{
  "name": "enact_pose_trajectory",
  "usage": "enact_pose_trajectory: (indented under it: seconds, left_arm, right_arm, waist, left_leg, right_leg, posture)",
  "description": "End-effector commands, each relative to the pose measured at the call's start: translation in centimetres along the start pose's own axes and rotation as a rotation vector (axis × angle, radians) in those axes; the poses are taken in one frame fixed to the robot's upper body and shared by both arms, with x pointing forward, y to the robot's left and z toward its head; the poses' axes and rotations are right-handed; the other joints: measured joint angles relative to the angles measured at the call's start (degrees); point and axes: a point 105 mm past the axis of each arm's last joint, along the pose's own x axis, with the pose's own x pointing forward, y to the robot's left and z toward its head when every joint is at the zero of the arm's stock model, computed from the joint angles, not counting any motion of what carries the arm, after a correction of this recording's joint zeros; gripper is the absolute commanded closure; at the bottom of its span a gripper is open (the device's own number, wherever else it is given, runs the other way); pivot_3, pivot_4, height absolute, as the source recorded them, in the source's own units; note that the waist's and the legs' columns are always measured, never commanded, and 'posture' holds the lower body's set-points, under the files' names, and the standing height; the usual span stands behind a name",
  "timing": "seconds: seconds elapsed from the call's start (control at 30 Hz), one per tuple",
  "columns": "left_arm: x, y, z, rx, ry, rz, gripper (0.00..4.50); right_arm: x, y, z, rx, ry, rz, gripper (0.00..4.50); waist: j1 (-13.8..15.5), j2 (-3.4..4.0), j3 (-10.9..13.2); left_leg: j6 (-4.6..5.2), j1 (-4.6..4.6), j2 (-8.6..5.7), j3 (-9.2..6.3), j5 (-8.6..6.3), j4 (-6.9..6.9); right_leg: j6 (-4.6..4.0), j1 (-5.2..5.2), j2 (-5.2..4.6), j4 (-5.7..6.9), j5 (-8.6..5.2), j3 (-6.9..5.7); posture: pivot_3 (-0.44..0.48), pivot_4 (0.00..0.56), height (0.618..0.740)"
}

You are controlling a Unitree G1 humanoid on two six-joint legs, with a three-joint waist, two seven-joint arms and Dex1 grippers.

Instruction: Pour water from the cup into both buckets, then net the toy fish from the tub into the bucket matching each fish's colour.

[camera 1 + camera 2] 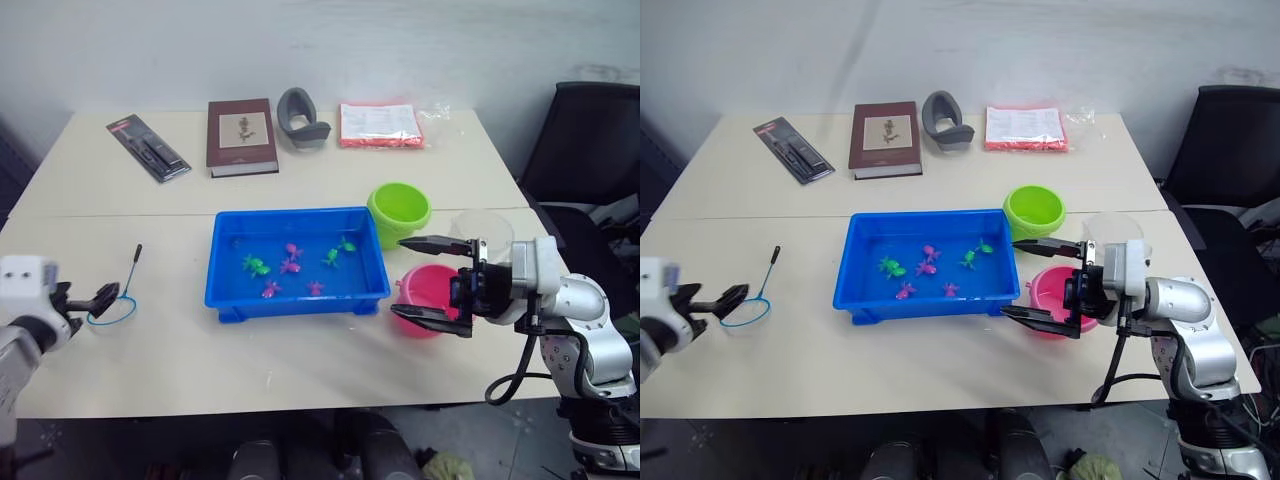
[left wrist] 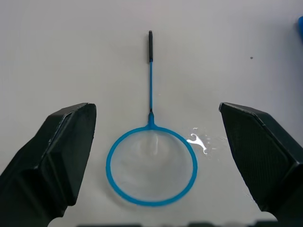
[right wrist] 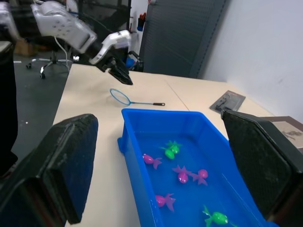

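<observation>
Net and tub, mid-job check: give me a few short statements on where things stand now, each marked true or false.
1. The small blue-rimmed hoop net lies flat on the table. True.
2. The left gripper is shut on the net. False: its fingers are open, the hoop between them.
3. Toy plastic fish are in the shallow blue plastic tub. True.
4. The right gripper holds the clear cup. False: it is open and empty, in front of the pink bucket.

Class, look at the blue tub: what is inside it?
The tub holds shallow water with toy fish: four pink and three green. Nothing covers them; the near wall hides only a strip of the floor.
</observation>
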Motion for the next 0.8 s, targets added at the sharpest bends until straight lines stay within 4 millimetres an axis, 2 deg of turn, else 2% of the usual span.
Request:
enact_pose_trajectory:
  seconds: [0.03,0.17,0.33,0.47,0.53,0.73,0.8]
  left_arm:
    - [2.4,0.9,0.5,0.004,0.034,0.032,0.00]
    - [5.3,0.7,-0.5,-0.005,0.093,0.035,0.00]
    - [6.6,0.4,-1.8,-0.007,0.165,0.003,0.00]
    - [6.4,-0.3,-4.1,-0.007,0.256,-0.064,1.23]
    - [6.2,0.2,-4.1,-0.013,0.236,-0.053,2.05]
    - [5.6,0.9,-2.2,-0.016,0.093,-0.077,4.48]
    - [5.2,0.6,-1.8,-0.028,0.066,-0.108,4.48]
  right_arm:
    - [0.2,0.1,0.5,-0.030,0.012,0.000,0.07]
    - [0.2,0.1,0.7,-0.052,0.020,-0.023,0.07]
    - [-0.3,0.1,0.9,-0.064,0.042,-0.065,0.07]
    - [-0.8,-0.1,1.1,-0.079,0.061,-0.099,0.00]
    - [-0.9,-0.1,1.2,-0.082,0.065,-0.109,0.00]
    - [-0.9,-0.2,0.8,-0.057,0.099,-0.150,0.00]
    - [-1.1,-0.4,0.3,-0.048,0.142,-0.171,0.00]
  waist:
    - [0.1,-0.01,0.0]
    - [-0.1,-0.01,0.0]
    - [-0.1,-0.04,0.0]
    - [0.0,-0.02,0.0]
    - [-0.1,0.00,0.0]
    - [-0.1,0.02,-0.1]
    - [-0.1,0.01,0.0]
  left_leg:
    - [-0.03,0.01,-0.02,0.01,0.03,0.00]
    - [-0.04,-0.04,-0.01,0.04,0.06,0.02]
    - [-0.03,-0.08,0.01,0.09,0.08,0.06]
    - [-0.01,-0.18,0.02,0.04,0.05,0.46]
    - [0.03,-0.17,0.02,0.04,0.02,0.59]
    - [-0.04,-0.08,0.09,0.05,0.05,0.60]
    - [-0.04,-0.10,0.08,0.03,0.05,0.61]
  right_leg:
    - [0.00,0.00,0.00,0.04,0.00,0.00]
    - [0.00,-0.02,0.00,0.04,0.00,-0.04]
    - [0.01,-0.04,0.08,0.23,0.01,-0.06]
    - [0.01,-0.04,0.02,0.25,0.01,-0.13]
    - [0.01,-0.03,-0.02,0.27,0.01,-0.06]
    - [0.01,-0.03,0.01,0.38,0.01,0.01]
    - [0.01,-0.03,-0.01,0.38,0.01,-0.01]
  posture:
    - [0.000,0.150,0.740]
    - [0.000,0.150,0.740]
    - [0.000,0.150,0.740]
    - [0.000,0.150,0.740]
    - [0.000,0.150,0.740]
    - [0.000,0.150,0.740]
    - [0.000,0.150,0.740]
